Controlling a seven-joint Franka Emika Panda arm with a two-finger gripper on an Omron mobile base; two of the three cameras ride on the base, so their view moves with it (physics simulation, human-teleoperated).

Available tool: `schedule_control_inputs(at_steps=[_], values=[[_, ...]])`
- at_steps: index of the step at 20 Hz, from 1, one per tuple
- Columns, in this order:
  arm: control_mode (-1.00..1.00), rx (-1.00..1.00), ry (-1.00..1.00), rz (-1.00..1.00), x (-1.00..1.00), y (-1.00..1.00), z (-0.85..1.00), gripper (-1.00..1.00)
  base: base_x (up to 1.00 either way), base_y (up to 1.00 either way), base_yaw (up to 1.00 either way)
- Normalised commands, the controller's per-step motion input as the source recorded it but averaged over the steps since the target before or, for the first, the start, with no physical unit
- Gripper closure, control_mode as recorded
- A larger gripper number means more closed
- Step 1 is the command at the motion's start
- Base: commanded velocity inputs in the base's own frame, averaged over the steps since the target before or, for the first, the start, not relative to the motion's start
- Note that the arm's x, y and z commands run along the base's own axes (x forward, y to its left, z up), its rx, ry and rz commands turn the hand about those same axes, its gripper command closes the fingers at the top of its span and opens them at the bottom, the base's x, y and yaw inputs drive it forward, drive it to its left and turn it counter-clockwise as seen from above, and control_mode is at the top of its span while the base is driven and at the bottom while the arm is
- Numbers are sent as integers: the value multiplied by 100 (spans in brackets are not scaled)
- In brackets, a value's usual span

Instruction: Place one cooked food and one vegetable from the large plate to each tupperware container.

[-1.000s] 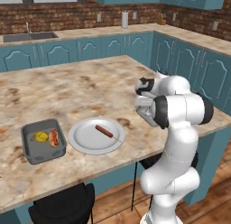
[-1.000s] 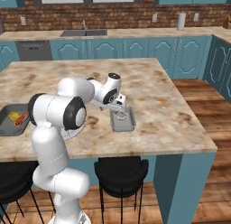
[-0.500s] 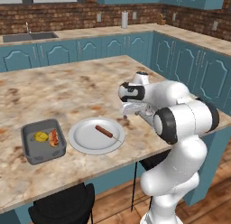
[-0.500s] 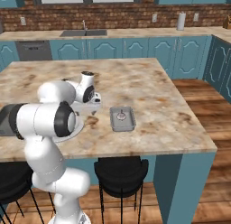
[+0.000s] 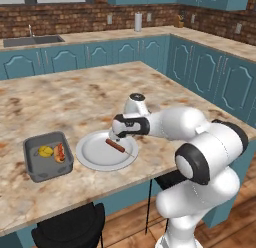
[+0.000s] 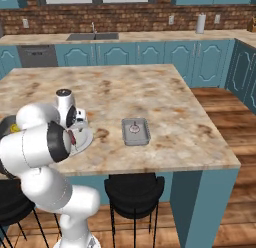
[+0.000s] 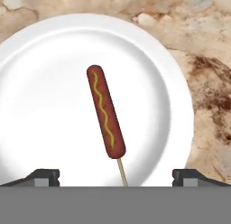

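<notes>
Swinging away from the right-hand tray (image 6: 135, 131), the arm is now bringing the hand (image 5: 123, 133) over the large plate (image 5: 92, 154) at the centre of the left base view. Its fingers (image 7: 43, 177) are standing wide apart, holding nothing, and a corn dog on a stick (image 7: 105, 112) is lying between them on the plate. The vegetable (image 5: 45, 151) is sitting in the left tray (image 5: 35, 167) beside a red-orange piece (image 5: 60, 152), so the corn dog is probably next.

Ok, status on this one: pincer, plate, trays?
Pincer open above large plate. One skewered sausage left there. Left tray filled. Nothing in the way.
</notes>
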Motion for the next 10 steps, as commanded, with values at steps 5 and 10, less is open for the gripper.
schedule_control_inputs(at_steps=[5,10], values=[[-100,0,5,-3,9,55,-10,-100,0,0,0],[-100,0,0,0,22,8,-11,-100,0,0,0]])
